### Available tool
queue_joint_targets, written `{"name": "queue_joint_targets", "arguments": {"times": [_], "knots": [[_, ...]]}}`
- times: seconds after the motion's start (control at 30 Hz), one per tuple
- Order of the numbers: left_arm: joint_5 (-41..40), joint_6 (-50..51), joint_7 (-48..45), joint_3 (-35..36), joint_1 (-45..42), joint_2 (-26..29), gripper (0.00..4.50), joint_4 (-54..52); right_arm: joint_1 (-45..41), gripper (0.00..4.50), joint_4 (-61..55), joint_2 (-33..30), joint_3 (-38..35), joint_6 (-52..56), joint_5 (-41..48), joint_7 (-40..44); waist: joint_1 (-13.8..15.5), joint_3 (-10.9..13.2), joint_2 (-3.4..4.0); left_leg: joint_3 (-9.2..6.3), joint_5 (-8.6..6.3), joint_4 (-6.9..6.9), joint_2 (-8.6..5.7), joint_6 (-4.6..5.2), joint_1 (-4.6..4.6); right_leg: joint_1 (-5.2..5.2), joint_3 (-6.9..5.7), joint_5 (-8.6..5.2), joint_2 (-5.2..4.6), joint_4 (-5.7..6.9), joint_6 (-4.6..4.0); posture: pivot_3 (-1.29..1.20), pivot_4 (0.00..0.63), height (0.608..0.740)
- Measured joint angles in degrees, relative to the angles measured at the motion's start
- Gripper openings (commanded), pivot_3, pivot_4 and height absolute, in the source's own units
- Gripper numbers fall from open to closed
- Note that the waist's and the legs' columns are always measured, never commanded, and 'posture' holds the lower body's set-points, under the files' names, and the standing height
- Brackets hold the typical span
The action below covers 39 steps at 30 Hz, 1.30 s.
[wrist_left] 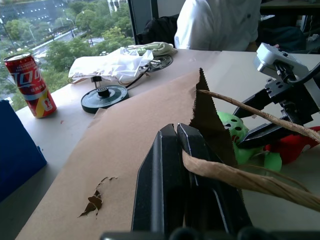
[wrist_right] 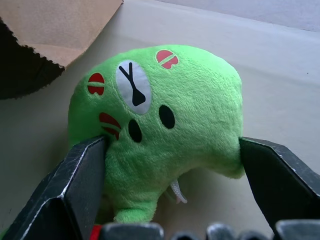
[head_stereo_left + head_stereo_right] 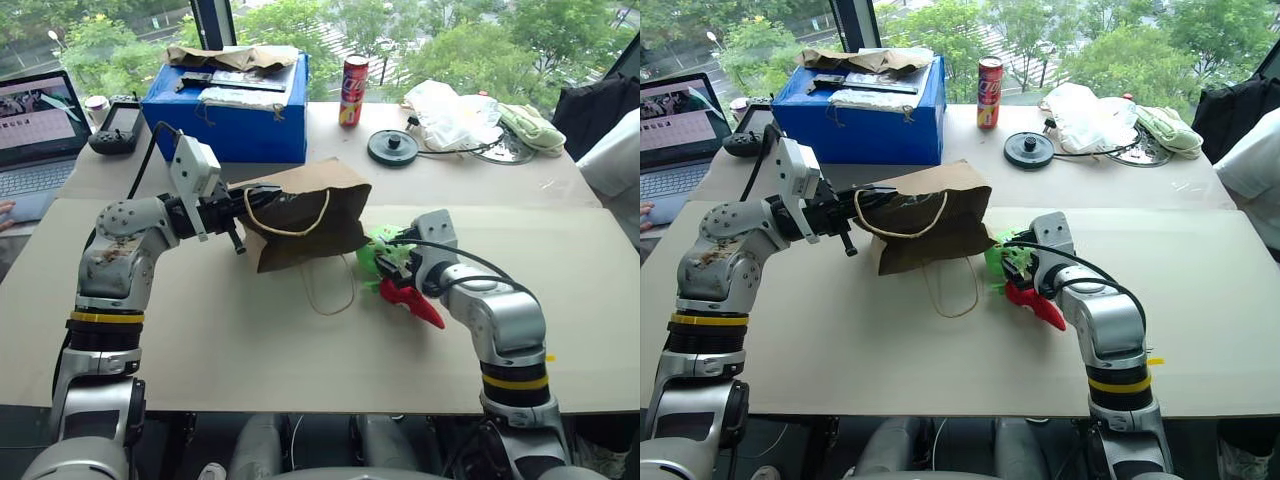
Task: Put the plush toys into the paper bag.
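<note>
The wide beige counter [image 3: 250, 340] carries everything in the scene. At its far side a blue box [image 3: 235, 110] is placed, with crumpled brown paper [image 3: 235, 57] on its top, and a laptop [image 3: 35, 130] is seen at the far left edge. The brown paper bag [image 3: 300, 212] is lifted near the middle of the counter, with its mouth turned toward the robot's right side; one twine handle [image 3: 330, 290] hangs down from it onto the counter surface. The other twine handle of the bag is pinched by the left hand [image 3: 243, 205], whose two black fingers [image 1: 170, 185] are pressed tightly together on the twine in the left wrist view, where a small torn hole [image 1: 96, 200] is also seen in the side of the bag. Just beside the mouth of the bag, the green plush toy [image 2: 160, 125] lies on the counter between the fingers of the right hand [image 3: 392, 262], which are spread wide; each finger stands close at one side of the toy, and whether they touch it cannot be told. The red chili plush toy [image 3: 412, 302] lies touching the green one, on the near side of it, partly under the right hand. A red drink can [image 3: 354, 90] stands upright beyond the bag, and a dark round reel [image 3: 392, 147] lies flat near it.
</note>
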Motion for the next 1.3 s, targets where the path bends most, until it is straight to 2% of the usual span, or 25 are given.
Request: {"name": "queue_joint_targets", "arguments": {"times": [0.07,0.1,0.37,0.4,0.73,0.77,0.83,0.97,1.1,1.3], "knots": [[0.0,0.0,0.01,0.0,0.0,0.0,0.0,0.0,-0.5,3.97,0.58,0.34,0.04,-0.34,0.03,-0.35,-0.01,0.0,0.0,0.0,0.0,0.0,0.01,0.0,0.0,0.0,0.0,0.0,0.01,0.0,0.0,0.0,0.15,0.739],[0.0,0.01,0.02,0.0,0.0,0.0,0.0,0.0,-0.56,3.89,0.75,0.51,0.0,-0.44,0.08,-0.45,-0.02,0.0,0.0,0.0,0.0,0.0,0.01,0.0,0.0,0.0,0.0,0.0,0.01,0.0,0.0,0.0,0.15,0.739],[0.0,0.11,0.08,0.01,0.01,0.1,0.0,0.0,-0.58,1.02,0.93,1.31,0.24,-1.98,0.63,-0.25,-0.11,0.0,0.0,0.0,0.0,-0.01,0.01,0.0,0.0,-0.01,0.0,0.0,0.01,0.0,0.0,0.0,0.15,0.739],[0.0,0.17,0.09,0.01,0.01,0.11,0.0,0.0,-0.59,0.82,0.92,1.32,0.29,-2.03,0.65,-0.17,-0.11,0.0,0.0,-0.01,0.0,-0.01,0.01,0.0,0.0,-0.01,0.0,0.0,0.01,0.01,0.0,0.0,0.15,0.739],[0.01,0.31,0.1,0.01,0.01,0.11,0.0,0.0,-0.62,0.82,0.92,1.5,0.34,-3.21,0.68,-0.13,-0.1,0.0,0.0,0.0,0.0,-0.01,0.01,0.0,0.0,-0.02,0.0,0.0,0.01,0.01,0.0,0.0,0.15,0.739],[0.01,0.31,0.1,0.01,0.01,0.11,0.0,0.0,-0.62,0.34,0.92,1.51,0.2,-3.34,0.69,-0.22,-0.09,0.0,0.0,0.0,0.0,-0.01,0.01,0.0,0.0,-0.02,0.0,0.0,0.01,0.0,0.0,0.0,0.15,0.739],[0.01,0.31,0.1,0.01,0.01,0.12,0.0,0.01,-0.62,0.04,0.92,1.53,-0.11,-3.84,0.68,-0.56,-0.07,0.0,0.0,0.0,0.0,-0.01,0.01,0.0,0.0,-0.01,0.0,0.0,0.0,0.0,0.0,0.0,0.15,0.739],[0.01,0.31,0.09,0.01,0.01,0.11,0.0,0.05,-0.62,0.04,0.91,1.41,-1.12,-4.12,0.7,-0.78,0.0,0.0,0.0,0.0,0.0,-0.01,0.01,0.0,-0.01,-0.02,0.0,0.0,0.0,0.0,0.0,0.0,0.15,0.739],[0.02,0.29,0.1,0.01,0.01,0.11,0.0,0.37,-0.63,0.04,0.04,-0.79,-4.13,-4.1,1.16,-0.57,0.05,0.0,0.01,0.01,0.0,-0.01,-0.01,0.0,-0.02,-0.02,0.0,0.0,-0.02,-0.01,0.0,0.0,0.15,0.739],[0.04,0.28,0.2,0.01,-0.01,0.09,0.0,0.99,-0.48,0.04,-6.19,-7.79,-9.28,-2.97,4.11,3.23,0.15,0.01,0.01,0.0,0.0,-0.04,0.0,0.0,-0.02,-0.02,-0.01,0.0,-0.02,-0.05,0.0,0.0,0.15,0.739]]}}
